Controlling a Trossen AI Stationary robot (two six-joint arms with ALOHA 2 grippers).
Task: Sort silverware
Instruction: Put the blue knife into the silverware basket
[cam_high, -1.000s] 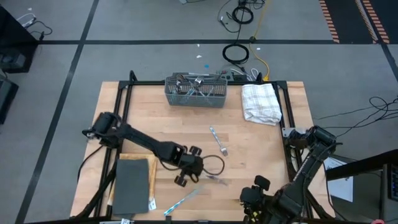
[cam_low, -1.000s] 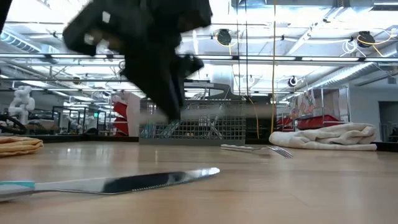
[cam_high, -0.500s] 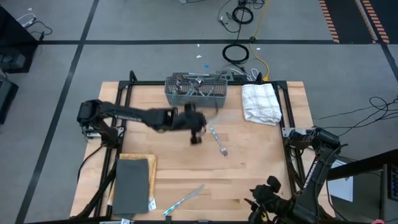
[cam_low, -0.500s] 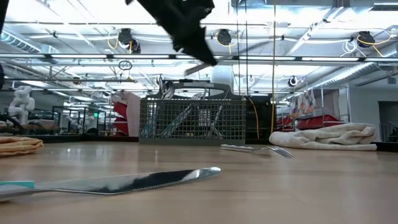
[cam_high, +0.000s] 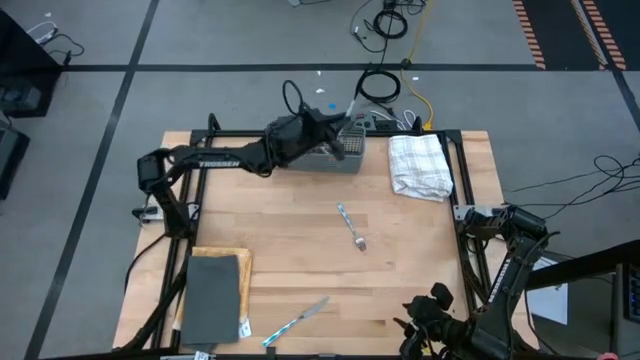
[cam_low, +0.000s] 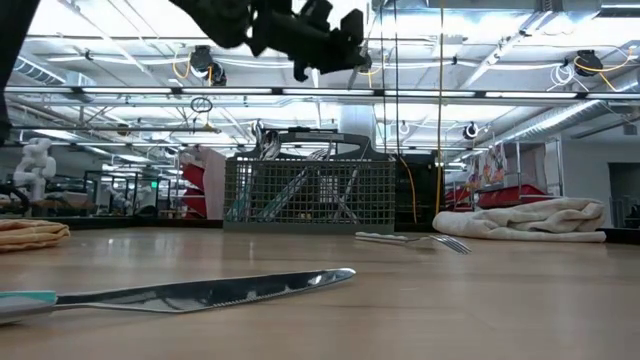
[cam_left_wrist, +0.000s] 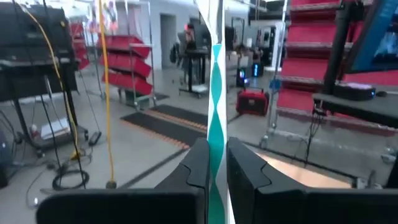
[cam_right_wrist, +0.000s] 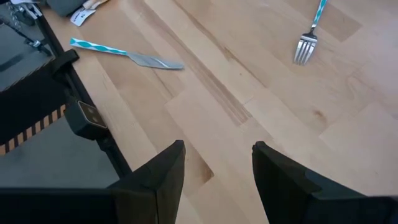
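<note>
Clamped on a teal-striped utensil handle (cam_left_wrist: 215, 112), my left end effector (cam_high: 338, 142) hovers directly over the grey mesh basket (cam_high: 318, 158) at the surface's far edge, the piece's long axis running out between my fingers. Right end effector (cam_right_wrist: 214, 180) waits open at the near edge, closer to the loose fork (cam_high: 352, 228) and knife (cam_high: 296, 321).

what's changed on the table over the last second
The left gripper, shut on a striped-handled utensil, swung from the table's near middle up and away to above the grey basket. The fork, knife and towel stayed put; the right gripper stayed open at the near right corner.
</note>
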